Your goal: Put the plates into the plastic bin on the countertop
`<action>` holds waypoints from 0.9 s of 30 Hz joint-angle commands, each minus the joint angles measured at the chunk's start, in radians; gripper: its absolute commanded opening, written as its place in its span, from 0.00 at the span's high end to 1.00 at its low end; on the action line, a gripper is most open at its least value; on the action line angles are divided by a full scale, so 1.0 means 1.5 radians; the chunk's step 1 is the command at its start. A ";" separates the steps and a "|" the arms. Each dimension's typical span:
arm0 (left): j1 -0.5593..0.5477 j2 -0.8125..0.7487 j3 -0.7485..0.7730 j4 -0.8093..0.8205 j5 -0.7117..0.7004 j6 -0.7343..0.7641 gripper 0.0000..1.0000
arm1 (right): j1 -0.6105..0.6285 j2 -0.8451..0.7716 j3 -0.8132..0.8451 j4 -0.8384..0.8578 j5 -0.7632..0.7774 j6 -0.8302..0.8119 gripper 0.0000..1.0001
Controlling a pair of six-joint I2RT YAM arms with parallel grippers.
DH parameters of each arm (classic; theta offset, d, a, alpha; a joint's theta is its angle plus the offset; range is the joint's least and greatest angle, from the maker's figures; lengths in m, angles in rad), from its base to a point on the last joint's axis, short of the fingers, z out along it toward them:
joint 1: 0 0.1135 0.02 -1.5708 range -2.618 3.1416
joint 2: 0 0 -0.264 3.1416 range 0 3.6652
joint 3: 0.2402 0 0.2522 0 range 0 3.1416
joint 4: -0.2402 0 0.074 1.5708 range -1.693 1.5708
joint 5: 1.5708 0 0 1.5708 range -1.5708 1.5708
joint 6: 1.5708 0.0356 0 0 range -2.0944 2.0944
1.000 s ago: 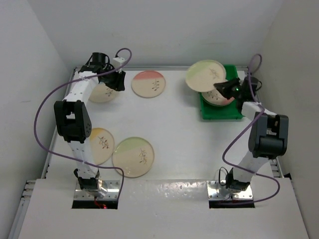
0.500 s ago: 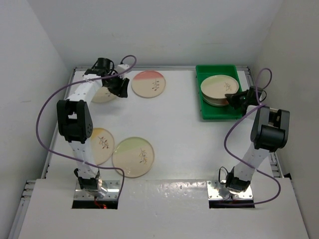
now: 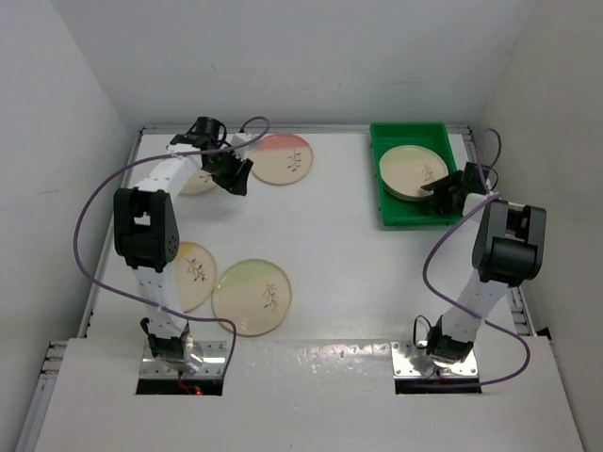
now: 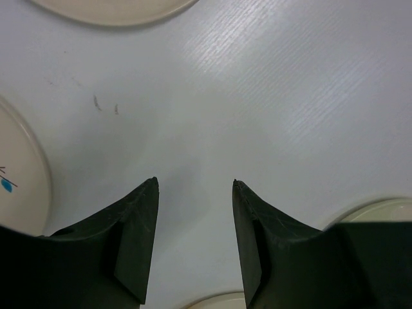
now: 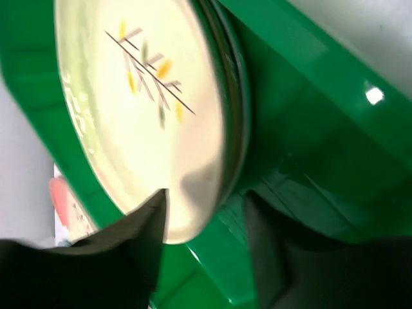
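Observation:
The green plastic bin (image 3: 411,217) stands at the far right of the white countertop (image 3: 349,254). A stack of cream plates (image 3: 412,170) lies in it. My right gripper (image 3: 442,186) is open at the stack's right rim. In the right wrist view its jaws (image 5: 206,194) stand apart on either side of the top plate's (image 5: 141,109) edge, inside the bin (image 5: 309,129). My left gripper (image 3: 233,175) is open and empty, low over bare countertop (image 4: 270,96), between a plate (image 3: 191,180) partly hidden by the arm and a pink-segment plate (image 3: 281,158).
A yellow-segment plate (image 3: 191,275) and a green-segment plate (image 3: 252,297) lie at the near left beside the left arm's base. Purple cables loop off both arms. White walls close in the countertop at the back and sides.
My right gripper has lowered the plate it held onto the stack in the bin and opened. My left gripper has moved toward the near side, from the far-left plate's edge to over bare countertop.

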 commanded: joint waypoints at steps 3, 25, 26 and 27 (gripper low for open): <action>-0.029 -0.045 0.000 -0.030 -0.003 0.040 0.48 | 0.022 -0.007 0.089 -0.101 0.049 -0.089 0.41; -0.164 -0.076 -0.266 -0.055 -0.108 0.125 0.33 | 0.268 -0.326 -0.020 -0.237 0.174 -0.370 0.28; -0.164 -0.076 -0.277 -0.055 -0.100 0.125 0.34 | 0.273 -0.339 -0.026 -0.238 0.173 -0.371 0.28; -0.164 -0.070 -0.292 -0.055 -0.100 0.125 0.34 | 0.292 -0.346 -0.033 -0.237 0.176 -0.372 0.28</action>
